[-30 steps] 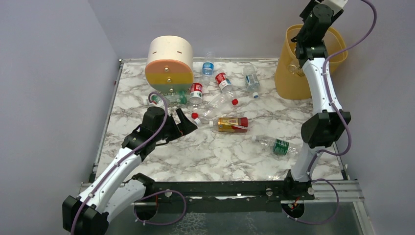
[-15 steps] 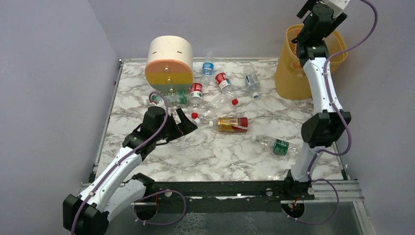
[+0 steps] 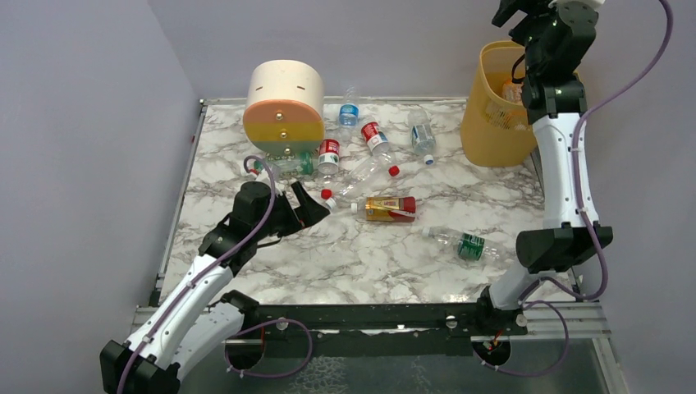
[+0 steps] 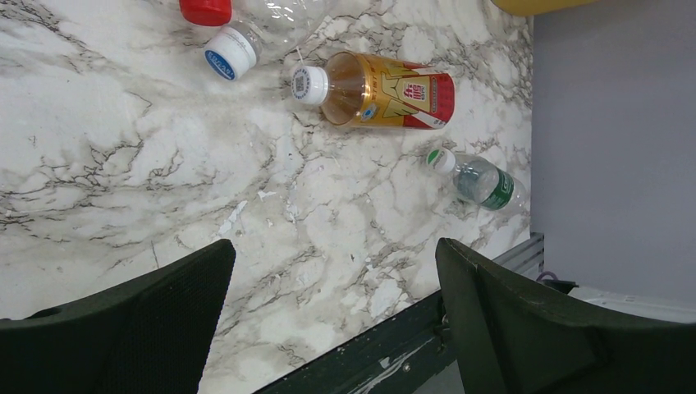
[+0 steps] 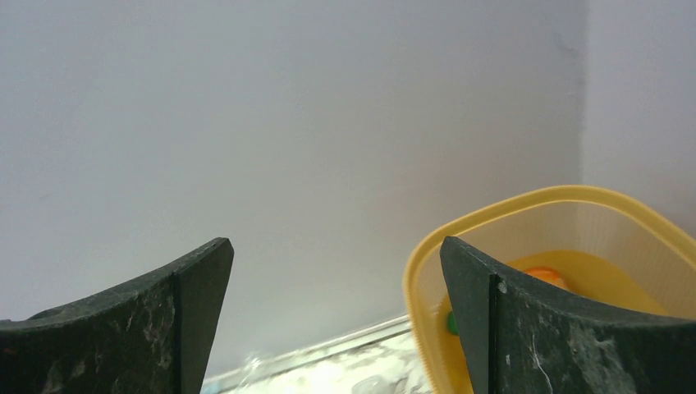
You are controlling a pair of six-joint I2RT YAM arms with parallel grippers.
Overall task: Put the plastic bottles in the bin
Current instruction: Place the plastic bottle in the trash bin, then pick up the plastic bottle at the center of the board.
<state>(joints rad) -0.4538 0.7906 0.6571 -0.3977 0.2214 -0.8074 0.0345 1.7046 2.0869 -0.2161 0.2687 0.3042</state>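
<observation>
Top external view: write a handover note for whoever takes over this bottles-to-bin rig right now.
Left gripper: open, empty, low over the table.
Right gripper: open, empty, raised high near the bin.
Done: some bottles seem to lie in the bin.
Left: about eight on the table, including the orange bottle, the green-labelled bottle and several beside the drawer unit.
</observation>
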